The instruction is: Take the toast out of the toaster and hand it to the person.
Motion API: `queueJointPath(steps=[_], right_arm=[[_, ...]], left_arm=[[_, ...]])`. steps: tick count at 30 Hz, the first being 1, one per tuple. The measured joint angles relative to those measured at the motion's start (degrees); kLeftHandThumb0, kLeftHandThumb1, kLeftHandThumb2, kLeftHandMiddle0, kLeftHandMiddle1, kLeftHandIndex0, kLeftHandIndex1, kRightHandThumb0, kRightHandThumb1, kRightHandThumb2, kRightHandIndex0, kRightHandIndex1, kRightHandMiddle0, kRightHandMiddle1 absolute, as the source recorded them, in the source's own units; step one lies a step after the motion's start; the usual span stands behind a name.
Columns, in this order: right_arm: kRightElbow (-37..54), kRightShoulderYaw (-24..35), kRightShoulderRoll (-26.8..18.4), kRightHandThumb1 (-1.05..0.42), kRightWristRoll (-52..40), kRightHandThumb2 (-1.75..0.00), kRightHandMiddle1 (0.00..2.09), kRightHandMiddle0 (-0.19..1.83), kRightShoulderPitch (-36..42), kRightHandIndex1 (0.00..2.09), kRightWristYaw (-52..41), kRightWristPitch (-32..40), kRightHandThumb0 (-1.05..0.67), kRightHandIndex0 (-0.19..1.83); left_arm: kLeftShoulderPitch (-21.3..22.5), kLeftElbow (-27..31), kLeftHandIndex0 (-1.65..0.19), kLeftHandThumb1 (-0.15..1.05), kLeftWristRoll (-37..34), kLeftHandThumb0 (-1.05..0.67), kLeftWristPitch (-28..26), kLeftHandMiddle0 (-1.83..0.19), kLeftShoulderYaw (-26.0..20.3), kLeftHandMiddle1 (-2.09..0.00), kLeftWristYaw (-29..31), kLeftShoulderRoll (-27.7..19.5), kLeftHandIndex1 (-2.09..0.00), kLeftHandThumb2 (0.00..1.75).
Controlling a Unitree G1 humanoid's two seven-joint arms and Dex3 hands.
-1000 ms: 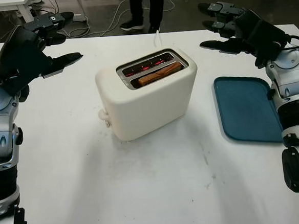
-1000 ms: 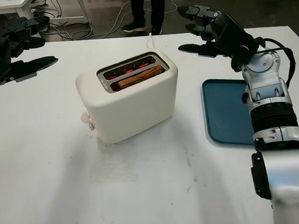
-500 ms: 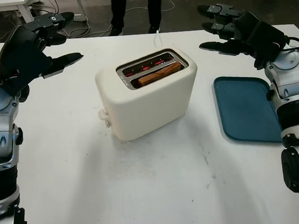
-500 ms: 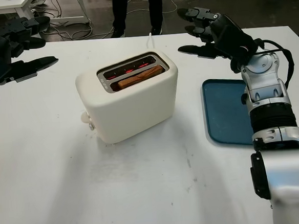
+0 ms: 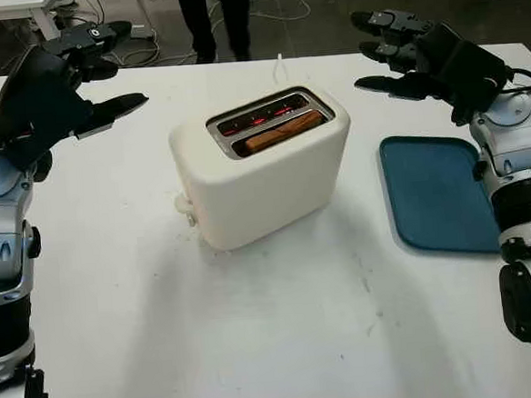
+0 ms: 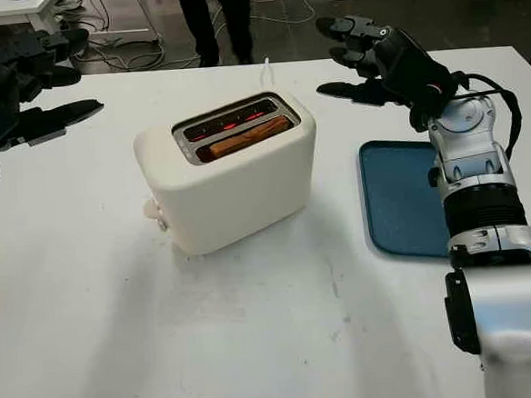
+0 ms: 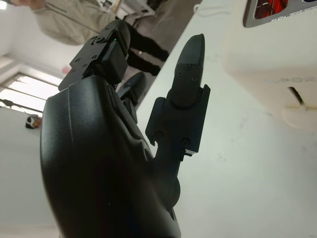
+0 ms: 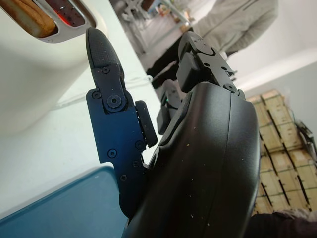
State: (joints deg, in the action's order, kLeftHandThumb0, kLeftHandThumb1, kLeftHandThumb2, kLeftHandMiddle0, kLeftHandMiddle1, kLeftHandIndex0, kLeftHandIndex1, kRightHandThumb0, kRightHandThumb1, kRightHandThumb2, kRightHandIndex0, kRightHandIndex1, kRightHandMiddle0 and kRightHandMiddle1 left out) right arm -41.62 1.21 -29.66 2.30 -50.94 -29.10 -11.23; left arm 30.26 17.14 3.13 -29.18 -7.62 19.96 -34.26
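Cream toaster (image 5: 262, 176) mid-surface, toast (image 5: 282, 132) sunk in the near slot, red elements glowing in the far slot. Left hand (image 5: 61, 81) raised off to the toaster's left, well apart, open, holding nothing. Right hand (image 5: 410, 52) raised to the toaster's right beyond the blue tray (image 5: 438, 191), also open and empty, nudged only slightly from a second ago. Person (image 5: 214, 16) on the far side of the white surface (image 5: 284, 334), legs stepped leftward since the earlier frames. Toast not touched yet; no reach begun. Likely next: one hand over the near slot; handover point probably further left than before.
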Motion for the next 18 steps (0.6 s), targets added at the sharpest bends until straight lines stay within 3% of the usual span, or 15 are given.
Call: queueJointPath(steps=[18], right_arm=[[0.38, 0.10, 0.69, -0.92, -1.72, -0.05, 0.00, 0.23, 0.31, 0.01, -0.81, 0.02, -0.56, 0.26]], left_arm=[[-1.03, 2.79, -0.34, 0.92, -0.62, -0.38, -3.12, 0.00, -0.54, -0.87, -0.33, 1.07, -0.04, 0.17]])
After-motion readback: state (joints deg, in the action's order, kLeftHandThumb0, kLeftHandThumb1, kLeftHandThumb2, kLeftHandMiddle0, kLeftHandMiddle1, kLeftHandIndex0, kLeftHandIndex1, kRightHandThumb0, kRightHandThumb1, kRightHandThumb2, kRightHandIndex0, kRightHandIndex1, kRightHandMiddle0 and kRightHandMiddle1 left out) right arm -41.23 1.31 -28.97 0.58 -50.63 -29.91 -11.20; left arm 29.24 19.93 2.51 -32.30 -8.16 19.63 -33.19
